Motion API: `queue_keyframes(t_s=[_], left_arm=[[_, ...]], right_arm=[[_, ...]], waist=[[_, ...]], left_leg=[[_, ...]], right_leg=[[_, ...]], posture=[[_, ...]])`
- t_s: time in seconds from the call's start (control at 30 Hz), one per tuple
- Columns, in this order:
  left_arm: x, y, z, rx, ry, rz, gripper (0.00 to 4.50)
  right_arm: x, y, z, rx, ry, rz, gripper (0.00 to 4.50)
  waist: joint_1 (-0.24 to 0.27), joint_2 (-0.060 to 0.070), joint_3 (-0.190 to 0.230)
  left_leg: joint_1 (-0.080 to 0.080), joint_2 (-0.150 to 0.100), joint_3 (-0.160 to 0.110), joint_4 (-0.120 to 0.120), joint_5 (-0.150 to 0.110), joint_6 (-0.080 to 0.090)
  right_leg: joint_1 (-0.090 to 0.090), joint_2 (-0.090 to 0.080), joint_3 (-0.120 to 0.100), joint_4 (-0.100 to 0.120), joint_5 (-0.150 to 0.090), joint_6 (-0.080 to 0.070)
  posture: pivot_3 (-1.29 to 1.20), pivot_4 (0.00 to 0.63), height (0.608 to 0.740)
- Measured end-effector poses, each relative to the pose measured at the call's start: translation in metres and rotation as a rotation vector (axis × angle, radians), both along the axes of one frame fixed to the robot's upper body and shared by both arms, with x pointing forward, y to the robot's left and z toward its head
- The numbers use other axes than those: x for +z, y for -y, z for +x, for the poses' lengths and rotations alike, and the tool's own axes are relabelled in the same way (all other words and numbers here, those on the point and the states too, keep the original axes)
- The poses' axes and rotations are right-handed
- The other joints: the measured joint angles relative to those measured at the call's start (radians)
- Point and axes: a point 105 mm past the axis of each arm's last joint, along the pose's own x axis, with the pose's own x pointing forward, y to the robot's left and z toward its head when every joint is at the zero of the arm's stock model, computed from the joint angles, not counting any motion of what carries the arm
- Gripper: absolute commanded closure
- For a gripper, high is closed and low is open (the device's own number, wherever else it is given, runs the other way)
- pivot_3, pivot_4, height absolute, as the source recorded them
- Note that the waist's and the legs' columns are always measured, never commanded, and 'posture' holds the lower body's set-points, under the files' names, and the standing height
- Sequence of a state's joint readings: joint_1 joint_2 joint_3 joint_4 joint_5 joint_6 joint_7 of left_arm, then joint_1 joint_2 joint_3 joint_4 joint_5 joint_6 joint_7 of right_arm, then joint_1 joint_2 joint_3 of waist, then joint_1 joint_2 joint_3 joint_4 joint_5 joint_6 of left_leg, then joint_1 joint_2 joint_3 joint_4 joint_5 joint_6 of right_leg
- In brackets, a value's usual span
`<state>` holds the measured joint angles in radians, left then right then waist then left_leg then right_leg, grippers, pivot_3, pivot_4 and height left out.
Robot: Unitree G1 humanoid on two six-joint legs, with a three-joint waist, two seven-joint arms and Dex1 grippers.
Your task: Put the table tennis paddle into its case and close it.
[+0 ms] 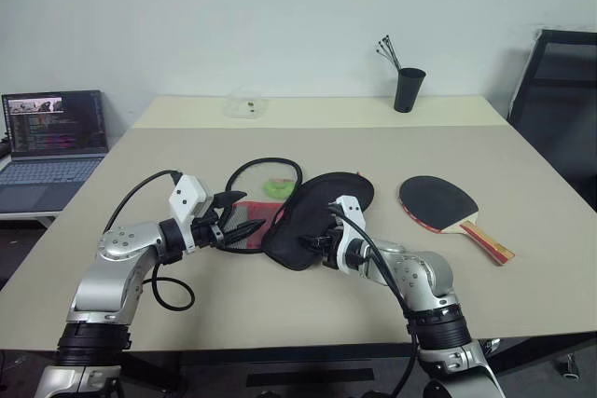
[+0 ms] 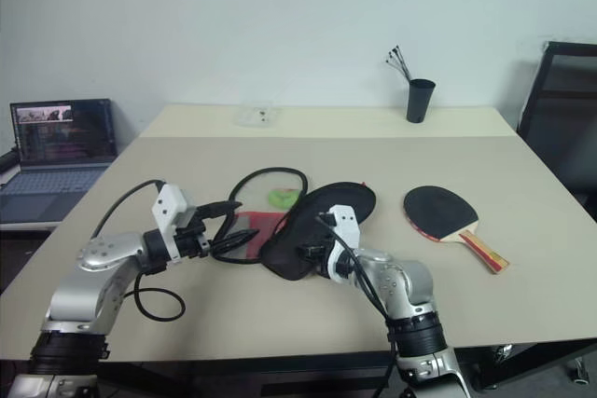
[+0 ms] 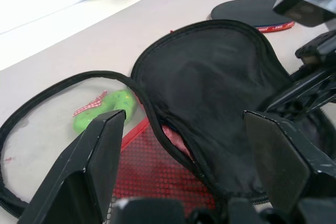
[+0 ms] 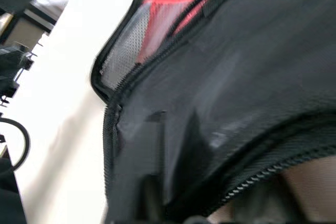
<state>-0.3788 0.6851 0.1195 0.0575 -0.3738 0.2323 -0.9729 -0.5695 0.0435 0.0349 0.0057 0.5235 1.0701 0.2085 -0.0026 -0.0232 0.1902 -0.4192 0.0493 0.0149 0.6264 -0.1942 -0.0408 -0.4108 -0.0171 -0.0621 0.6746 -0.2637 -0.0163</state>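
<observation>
Case (image 1: 312, 216) flap lies between the right gripper's closing fingers; left gripper (image 1: 244, 215), released, hovers just beside it.

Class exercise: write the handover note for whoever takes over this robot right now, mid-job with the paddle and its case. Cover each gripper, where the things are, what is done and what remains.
Left gripper: open, at the near edge of the case.
Right gripper: closing on the case's black flap.
Case: unzipped and spread open on the table, a small green object inside its rim.
Table tennis paddle: flat on the table, right of the case, untouched.
Done: case open.
Left: put the paddle in, zip the case shut.
</observation>
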Motion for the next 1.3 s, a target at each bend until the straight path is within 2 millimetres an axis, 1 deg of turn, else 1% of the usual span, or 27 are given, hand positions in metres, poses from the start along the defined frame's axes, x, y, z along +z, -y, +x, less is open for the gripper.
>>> queue_keyframes(t_s=[0.1, 0.17, 0.33, 0.4, 0.43, 0.5, 0.57, 0.67, 0.83, 0.93, 1.07, 1.3], left_arm=[[-0.003, 0.000, -0.001, 0.001, -0.007, 0.001, 0.60], [-0.004, 0.000, -0.002, 0.001, -0.010, 0.001, 0.60], [-0.004, 0.001, -0.002, -0.003, -0.007, -0.001, 0.60], [-0.004, 0.002, -0.002, -0.004, -0.008, -0.001, 0.60], [-0.004, 0.002, -0.002, -0.005, -0.009, -0.001, 0.60], [-0.005, 0.003, -0.002, -0.008, -0.010, -0.004, 0.60], [-0.005, 0.005, -0.002, -0.012, -0.011, -0.006, 0.60], [-0.006, 0.008, -0.002, -0.020, -0.012, -0.007, 0.60], [-0.007, 0.009, -0.002, -0.023, -0.014, -0.005, 0.60], [-0.007, 0.009, -0.002, -0.021, -0.013, -0.005, 0.60], [-0.006, 0.009, -0.001, -0.015, -0.009, -0.004, 0.60], [-0.006, 0.011, -0.002, -0.016, -0.004, -0.001, 0.60]], right_arm=[[-0.005, 0.014, 0.000, 0.000, -0.013, -0.033, 4.47], [-0.008, 0.030, 0.000, -0.004, -0.020, -0.070, 4.47], [-0.012, 0.061, -0.001, 0.014, -0.033, -0.143, 4.47], [-0.012, 0.075, 0.000, 0.021, -0.032, -0.174, 4.47], [-0.010, 0.083, 0.003, 0.021, -0.028, -0.192, 4.47], [-0.005, 0.093, 0.009, 0.024, -0.021, -0.219, 4.47], [0.002, 0.095, 0.015, 0.040, -0.001, -0.226, 4.47], [0.004, 0.094, 0.023, 0.071, 0.011, -0.249, 4.47], [0.009, 0.086, 0.039, 0.127, 0.048, -0.293, 4.47], [0.008, 0.084, 0.048, 0.143, 0.059, -0.311, 4.47], [0.004, 0.088, 0.056, 0.155, 0.056, -0.335, 4.47], [0.002, 0.097, 0.063, 0.175, 0.057, -0.371, 4.47]], waist=[[0.000, 0.000, 0.000], [0.001, 0.000, 0.000], [0.000, 0.000, 0.000], [0.001, 0.000, 0.000], [0.001, 0.000, 0.000], [0.001, 0.000, 0.000], [0.000, 0.000, 0.000], [-0.002, 0.000, 0.000], [-0.002, 0.000, 0.000], [-0.001, 0.000, 0.000], [-0.001, 0.000, 0.000], [-0.001, 0.000, 0.000]], left_leg=[[0.000, 0.000, 0.000, 0.000, 0.000, 0.000], [0.000, 0.000, 0.000, 0.000, 0.000, 0.000], [0.000, 0.000, 0.000, 0.000, 0.000, 0.000], [0.000, 0.000, 0.000, 0.000, 0.000, 0.000], [0.000, 0.000, 0.001, 0.000, 0.000, 0.000], [0.000, -0.001, 0.001, 0.000, 0.000, 0.000], [0.000, 0.000, 0.001, 0.000, 0.000, 0.000], [0.000, 0.000, 0.001, -0.001, 0.000, 0.000], [0.000, 0.000, 0.002, 0.000, 0.000, 0.000], [0.000, 0.000, 0.002, 0.000, 0.000, 0.000], [0.000, 0.000, 0.003, 0.000, 0.000, 0.000], [0.000, 0.000, 0.003, 0.000, 0.000, 0.000]], right_leg=[[0.000, 0.000, 0.000, 0.000, 0.000, 0.000], [0.000, 0.000, 0.000, 0.000, 0.000, 0.000], [0.000, 0.000, 0.000, 0.000, 0.000, 0.000], [0.000, 0.000, 0.000, 0.000, 0.000, 0.000], [0.000, 0.000, 0.000, 0.000, 0.000, 0.000], [0.000, 0.000, 0.000, 0.000, 0.000, 0.000], [0.000, 0.000, 0.000, 0.000, 0.000, 0.000], [-0.001, 0.001, 0.000, 0.000, 0.000, 0.000], [-0.002, 0.003, 0.001, 0.000, 0.000, 0.000], [-0.002, 0.003, 0.002, 0.000, 0.000, 0.000], [-0.002, 0.003, 0.002, 0.000, 0.000, 0.000], [-0.002, 0.003, 0.002, 0.001, 0.000, 0.000]], posture=[[0.00, 0.150, 0.740], [0.00, 0.150, 0.740], [0.00, 0.150, 0.740], [0.00, 0.150, 0.740], [0.00, 0.150, 0.740], [0.00, 0.150, 0.740], [0.00, 0.150, 0.740], [0.00, 0.150, 0.740], [0.00, 0.150, 0.740], [0.00, 0.150, 0.740], [0.00, 0.150, 0.740], [0.00, 0.150, 0.740]])
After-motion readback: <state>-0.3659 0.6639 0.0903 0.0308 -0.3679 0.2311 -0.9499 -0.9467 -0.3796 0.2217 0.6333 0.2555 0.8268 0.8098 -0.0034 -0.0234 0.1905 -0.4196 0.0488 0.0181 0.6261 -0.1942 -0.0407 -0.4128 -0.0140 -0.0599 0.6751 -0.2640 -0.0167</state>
